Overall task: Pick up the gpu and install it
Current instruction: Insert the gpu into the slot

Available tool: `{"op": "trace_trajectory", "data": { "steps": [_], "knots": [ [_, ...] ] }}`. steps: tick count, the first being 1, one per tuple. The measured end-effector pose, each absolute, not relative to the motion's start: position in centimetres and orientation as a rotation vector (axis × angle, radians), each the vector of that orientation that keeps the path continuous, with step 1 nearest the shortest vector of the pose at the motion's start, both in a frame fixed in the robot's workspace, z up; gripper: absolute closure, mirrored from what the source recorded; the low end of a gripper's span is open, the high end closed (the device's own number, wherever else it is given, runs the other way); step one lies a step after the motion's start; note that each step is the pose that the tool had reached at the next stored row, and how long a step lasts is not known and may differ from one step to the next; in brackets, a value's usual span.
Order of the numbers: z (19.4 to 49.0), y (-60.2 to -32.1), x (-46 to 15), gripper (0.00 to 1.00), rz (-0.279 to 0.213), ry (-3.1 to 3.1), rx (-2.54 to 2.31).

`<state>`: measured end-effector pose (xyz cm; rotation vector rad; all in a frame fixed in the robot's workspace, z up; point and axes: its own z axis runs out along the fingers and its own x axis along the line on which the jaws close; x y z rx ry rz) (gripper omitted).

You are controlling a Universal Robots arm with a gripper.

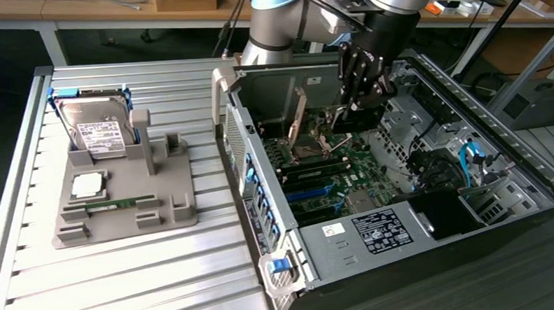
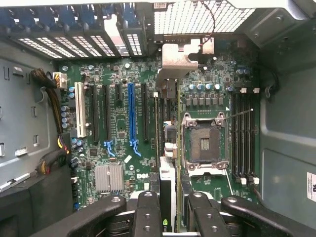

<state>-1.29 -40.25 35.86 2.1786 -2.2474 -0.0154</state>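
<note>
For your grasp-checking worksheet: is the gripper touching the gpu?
Touching. The wrist view shows the gpu edge-on, clamped between the fingers of the gripper.

Open computer case (image 1: 279,85) on slatted table (image 1: 124,288). Motherboard (image 2: 118,133) exposed: 1 blue slot (image 2: 131,116), open CPU socket (image 2: 204,143). Beside case, grey fixture (image 1: 166,195) holds standing hard drive (image 1: 96,128), green memory stick (image 1: 111,203), processor chip (image 1: 88,183).
</note>
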Motion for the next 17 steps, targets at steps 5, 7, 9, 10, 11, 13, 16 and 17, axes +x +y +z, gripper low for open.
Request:
{"op": "trace_trajectory", "data": {
  "steps": [5, 7, 9, 10, 11, 13, 16, 17],
  "knots": [
    [35.8, -40.9, -1.6, 0.73, -0.016, -2.248, 2.179],
    [35.8, -41.1, -1.6, 0.73, -0.016, -2.248, 2.179],
    [35.7, -41.4, -1.7, 0.73, -0.016, -2.248, 2.179],
    [35.7, -41.6, -1.7, 0.73, -0.016, -2.248, 2.179],
    [35.7, -41.7, -1.8, 0.73, -0.016, -2.248, 2.179],
    [35.6, -41.8, -1.8, 0.73, -0.016, -2.248, 2.179],
    [35.4, -41.9, -1.8, 0.73, -0.016, -2.248, 2.179],
    [35.4, -42.0, -1.8, 0.73, -0.016, -2.248, 2.179]
  ]
}}
